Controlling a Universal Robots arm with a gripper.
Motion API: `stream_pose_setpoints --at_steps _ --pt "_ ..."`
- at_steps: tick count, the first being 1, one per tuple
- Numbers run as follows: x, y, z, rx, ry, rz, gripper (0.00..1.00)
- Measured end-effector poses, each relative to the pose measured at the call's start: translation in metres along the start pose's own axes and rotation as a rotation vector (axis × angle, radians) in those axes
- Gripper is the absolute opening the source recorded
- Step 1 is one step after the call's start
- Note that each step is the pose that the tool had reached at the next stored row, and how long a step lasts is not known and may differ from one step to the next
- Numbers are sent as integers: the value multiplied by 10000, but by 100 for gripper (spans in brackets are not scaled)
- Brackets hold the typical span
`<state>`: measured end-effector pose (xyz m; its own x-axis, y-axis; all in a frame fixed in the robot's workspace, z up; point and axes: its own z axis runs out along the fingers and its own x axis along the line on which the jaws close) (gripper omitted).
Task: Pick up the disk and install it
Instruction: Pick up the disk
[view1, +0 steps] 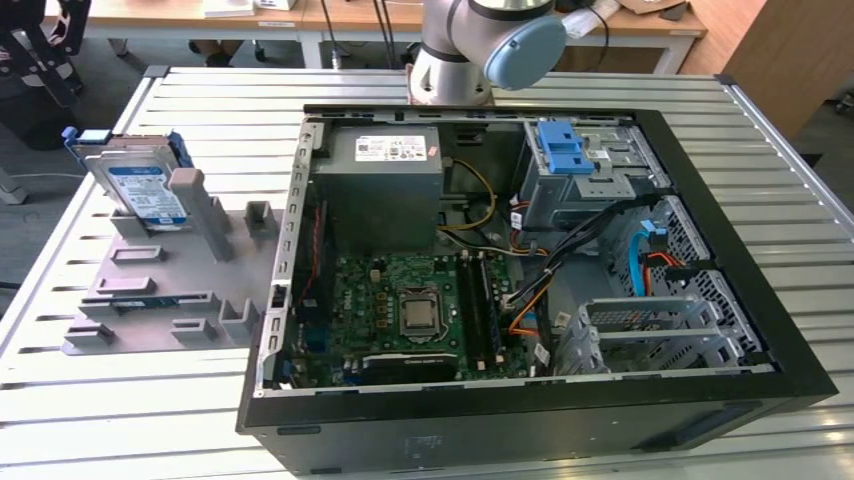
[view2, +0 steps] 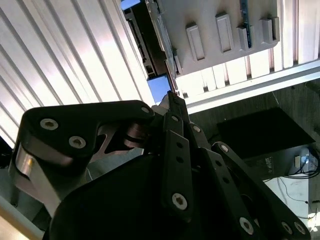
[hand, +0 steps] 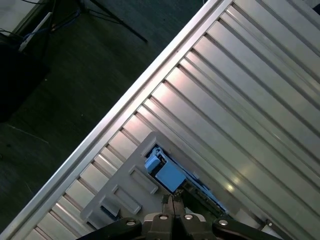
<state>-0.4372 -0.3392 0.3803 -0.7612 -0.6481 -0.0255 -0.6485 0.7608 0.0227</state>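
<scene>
The disk (view1: 144, 190) is a silver hard drive with a white-and-blue label and a blue frame. It stands on edge in a grey holder plate (view1: 147, 290) on the table, at the exterior view's left. In the first wrist view its blue carrier end (hand: 167, 175) shows from high above, sticking out of the holder plate (hand: 125, 195). My gripper (hand: 172, 201) hangs well above it with its fingers together and nothing between them. In the second wrist view the shut gripper (view2: 172, 97) points toward a blue patch of the disk (view2: 159, 87) beside the holder plate (view2: 220, 20).
An open computer case (view1: 534, 410) lies on the slatted metal table (view1: 160, 400), with a grey power supply (view1: 380, 185), a motherboard (view1: 414, 310), a blue latch piece (view1: 561, 150) and a drive cage (view1: 654, 330). The table edge (hand: 125, 112) drops to dark floor.
</scene>
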Motion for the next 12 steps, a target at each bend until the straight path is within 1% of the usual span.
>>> stream_pose_setpoints --at_steps 12 --pt "0 0 0 -3 2 -100 11"
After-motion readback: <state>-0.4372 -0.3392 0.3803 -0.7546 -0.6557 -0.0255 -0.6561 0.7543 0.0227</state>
